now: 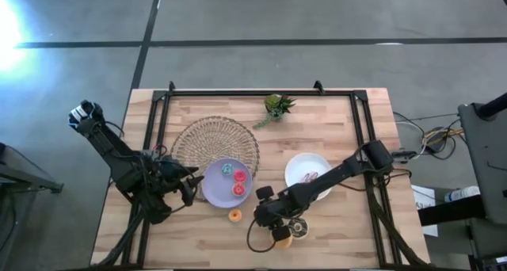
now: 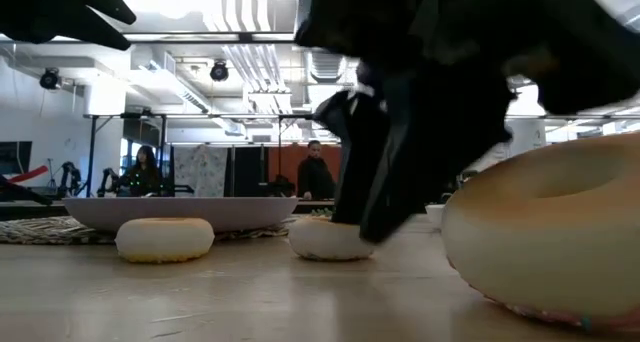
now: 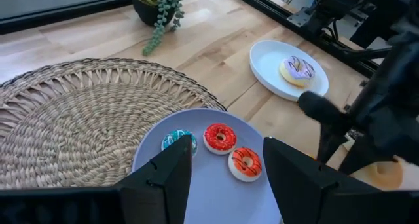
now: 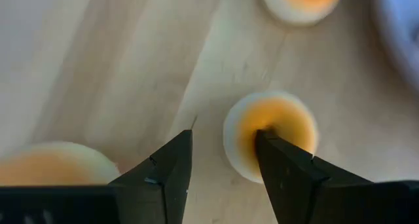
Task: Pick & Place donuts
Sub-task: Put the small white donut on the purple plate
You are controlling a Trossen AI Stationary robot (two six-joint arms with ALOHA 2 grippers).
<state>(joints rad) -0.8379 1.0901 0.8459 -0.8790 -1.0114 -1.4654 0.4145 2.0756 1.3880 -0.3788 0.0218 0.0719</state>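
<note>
We're looking past the left gripper (image 3: 226, 165), fingers spread apart, hovering over the lilac plate (image 3: 203, 185). It's carrying a teal donut (image 3: 174, 139), a red donut (image 3: 219, 138) and an orange-red one (image 3: 245, 164). The plate's overlapping a woven mat (image 3: 78, 112). Farther along the desk (image 3: 216, 47), a white plate (image 3: 275, 67) is holding a pale frosted donut (image 3: 298, 70).

right tool (image 4: 219, 155) | orange donut (image 4: 270, 135) against one finger | bare table (image 4: 98, 73) beside

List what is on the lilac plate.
Three small donuts lie on the lilac plate: a teal one, a red one and an orange-red one. The left gripper's fingers cover its near part.
</note>
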